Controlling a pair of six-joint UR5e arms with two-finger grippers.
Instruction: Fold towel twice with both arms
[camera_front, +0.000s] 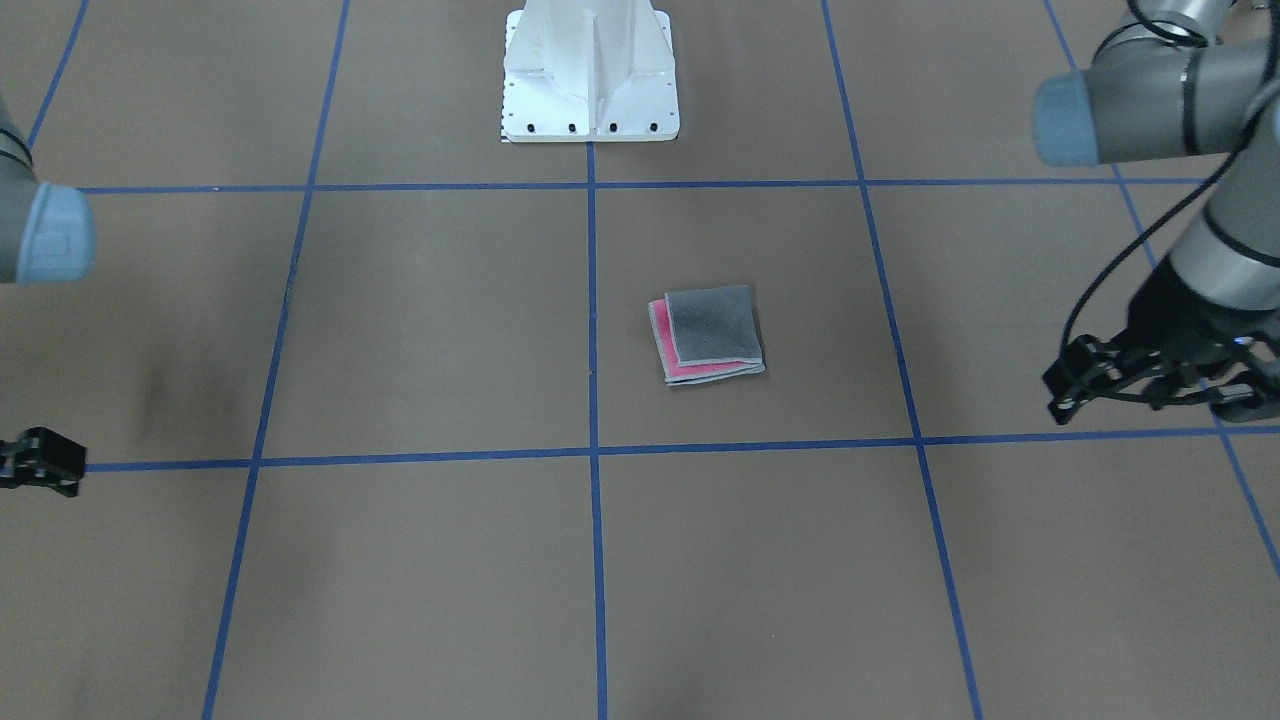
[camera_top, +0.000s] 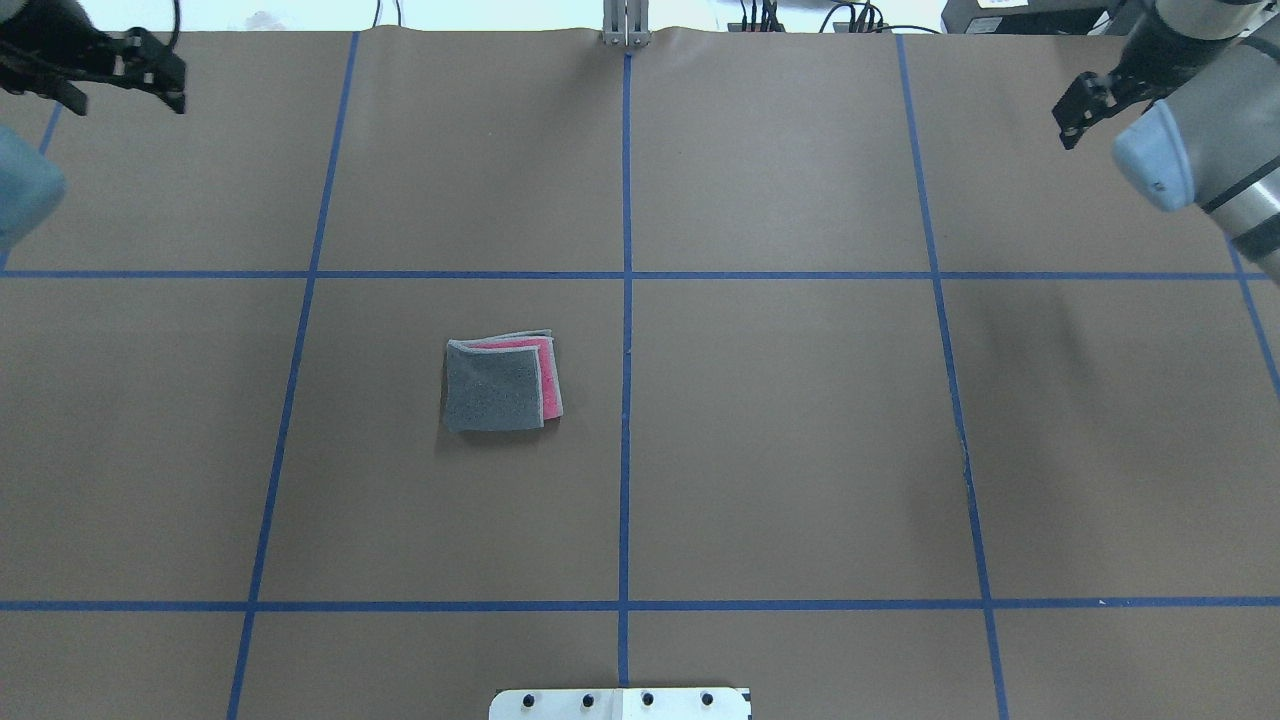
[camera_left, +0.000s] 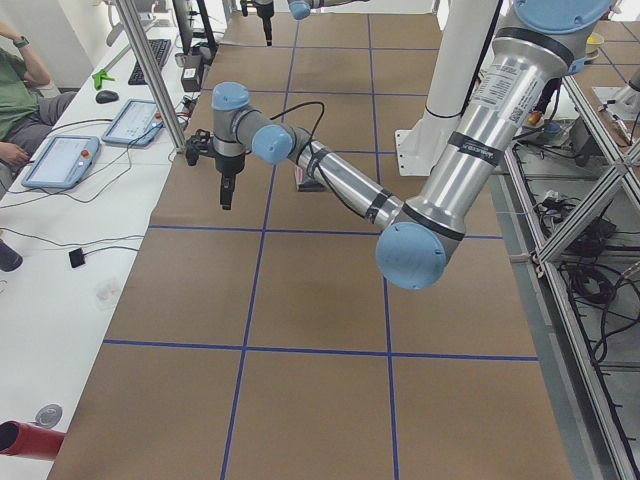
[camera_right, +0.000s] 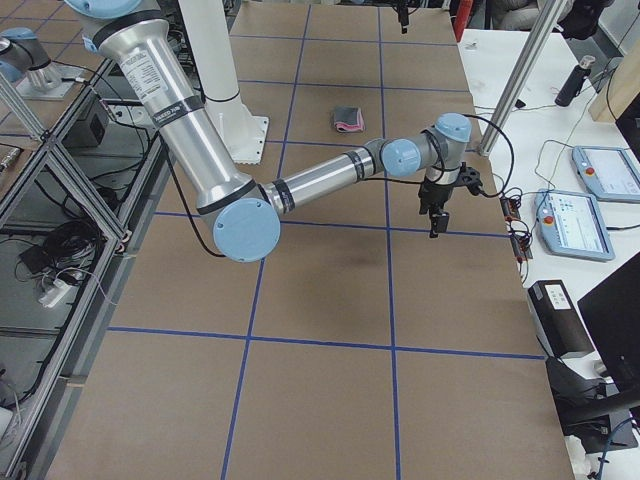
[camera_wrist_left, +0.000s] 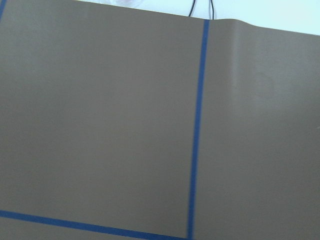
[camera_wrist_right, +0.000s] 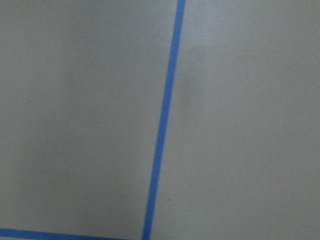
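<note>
**Table** (camera_front: 420, 600), operators' side: a brown surface ruled into squares by blue tape lines (camera_front: 597, 560). Only tape shows on this nearest strip.

**Claws**, at either side margin:
- **Left claw** (camera_front: 1150, 398): fingers spread wide, holding nothing, hanging above the surface.
- **Right claw** (camera_front: 40, 462): cut by the picture's border here and half hidden behind its own arm from overhead. It is spread wide. No cloth shows on the visible part.
- Both hang close to the table's far edge (camera_top: 450, 31), the operators' side.

**Towel** (camera_front: 708, 333): lies flat between the claws and well apart from both. It is nearer the left claw than the right, and on the base side of each. It is a quarter-size packet, dark grey uppermost, with pink and pale hem stepping out along two sides.

**Judged stage:** both folds look done. At most, the offset layers might want squaring.

**Room:** from either claw, a line to the towel crosses only tape. The edge beside the claws is the tight side.

**Farthest:** the white pedestal base (camera_front: 590, 80), well beyond the towel.
</note>
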